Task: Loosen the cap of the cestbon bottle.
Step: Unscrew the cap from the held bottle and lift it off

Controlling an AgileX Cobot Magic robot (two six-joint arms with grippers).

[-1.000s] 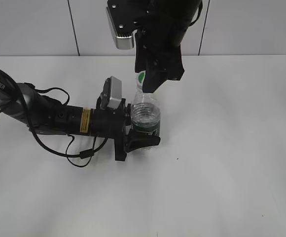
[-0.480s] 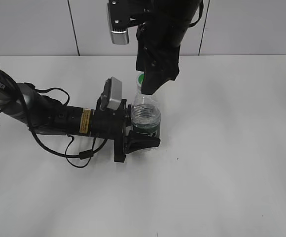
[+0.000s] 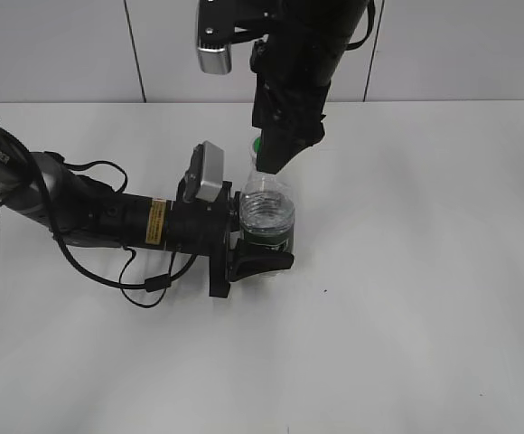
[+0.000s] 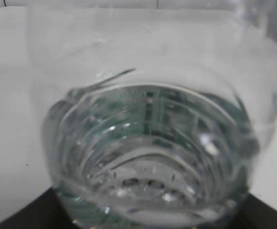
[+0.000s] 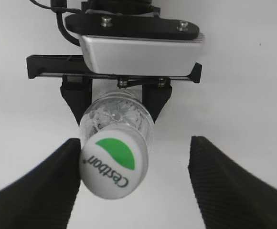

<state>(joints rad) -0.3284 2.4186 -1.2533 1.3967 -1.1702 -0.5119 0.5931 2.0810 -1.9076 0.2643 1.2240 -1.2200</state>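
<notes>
The cestbon bottle (image 3: 267, 217) stands upright on the white table, clear and ribbed with a dark green label band. My left gripper (image 3: 260, 260) is shut on its lower body; the left wrist view is filled by the bottle (image 4: 153, 143). The white cap (image 5: 113, 164) with its green leaf mark sits on the neck; it shows as a small white and green patch in the exterior view (image 3: 256, 145). My right gripper (image 5: 133, 176) hangs over the cap, open, with the cap against its left finger and a wide gap to the right finger.
The white table (image 3: 425, 271) spreads to the right and front of the bottle. A tiled wall (image 3: 63, 45) stands behind. The left arm's cable (image 3: 149, 285) loops on the table in front of that arm.
My right gripper has opened wider and turned a little over the cap. The left gripper and the bottle have stayed put.
</notes>
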